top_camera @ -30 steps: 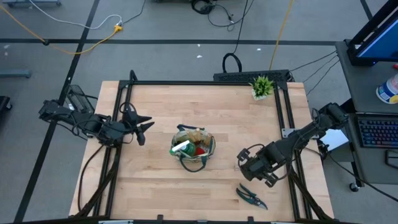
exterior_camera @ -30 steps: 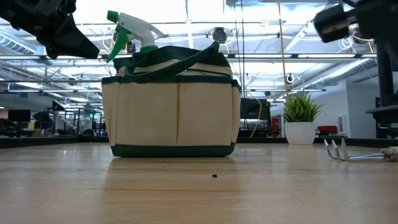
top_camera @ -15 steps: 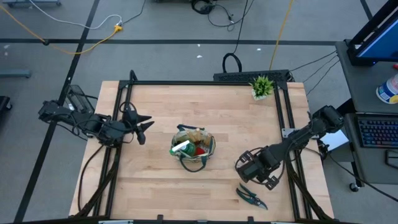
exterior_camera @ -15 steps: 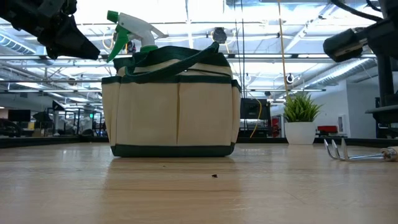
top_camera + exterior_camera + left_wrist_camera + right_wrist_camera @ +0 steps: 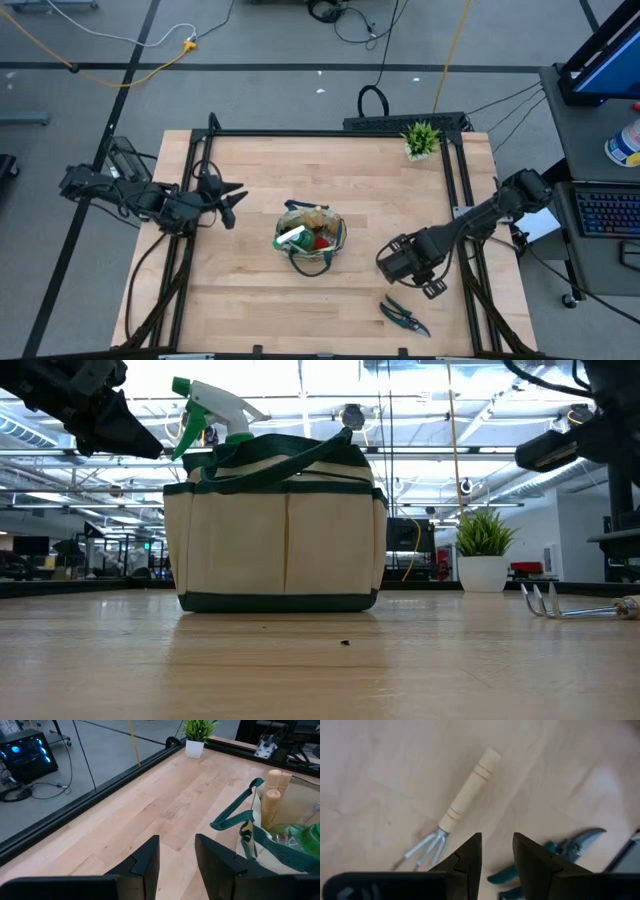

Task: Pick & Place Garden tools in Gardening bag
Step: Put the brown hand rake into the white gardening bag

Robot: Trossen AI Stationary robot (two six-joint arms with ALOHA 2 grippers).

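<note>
Wooden-handled rake (image 5: pixel 452 807) seen just beyond the right end effector (image 5: pixel 496 857), fingers parted, nothing pinched.
Pruning shears (image 5: pixel 404 316) lie beside the rake on the tabletop (image 5: pixel 260 180); farther off stands the gardening bag (image 5: pixel 310 238), and past it the left end effector (image 5: pixel 232 200) is held empty, parted.

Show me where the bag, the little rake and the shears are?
gardening bag (image 5: pixel 280 545), low view, front fabric panel.
small rake (image 5: pixel 467 790), right wrist view, wooden handle.
pruning shears (image 5: pixel 404 317), high view, near the pivot.
</note>
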